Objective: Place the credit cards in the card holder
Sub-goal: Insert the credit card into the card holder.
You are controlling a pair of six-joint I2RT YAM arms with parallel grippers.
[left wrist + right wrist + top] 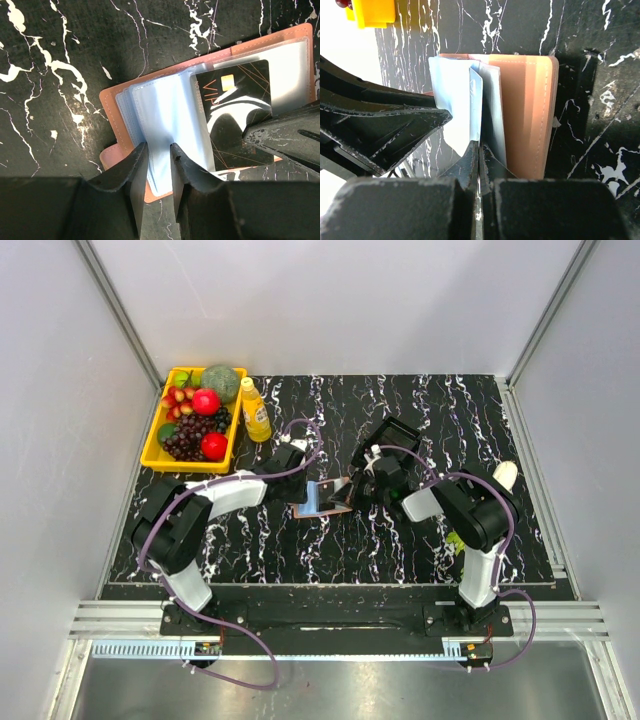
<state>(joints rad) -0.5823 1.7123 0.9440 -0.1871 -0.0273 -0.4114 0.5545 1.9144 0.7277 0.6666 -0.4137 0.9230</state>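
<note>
The tan-brown card holder (318, 502) lies open mid-table, its pale blue plastic sleeves fanned up. My left gripper (297, 472) is shut on a bunch of those sleeves (167, 115), its tips (159, 146) pinching their near edge over the brown cover (111, 107). My right gripper (356, 488) is shut on a dark glossy credit card (235, 112) with a gold chip, holding it against the open sleeves. In the right wrist view the gripper (479, 144) holds the card edge-on (479, 107) beside the brown cover (530, 115). I cannot tell whether the card's far end is inside a pocket.
A black open box (388, 435) stands just behind the right gripper. A yellow tray (157, 450) of fruit and an orange bottle (255, 410) are at the back left. A pale object (505, 476) lies by the right arm. The left gripper's finger (385, 125) crowds the right wrist view.
</note>
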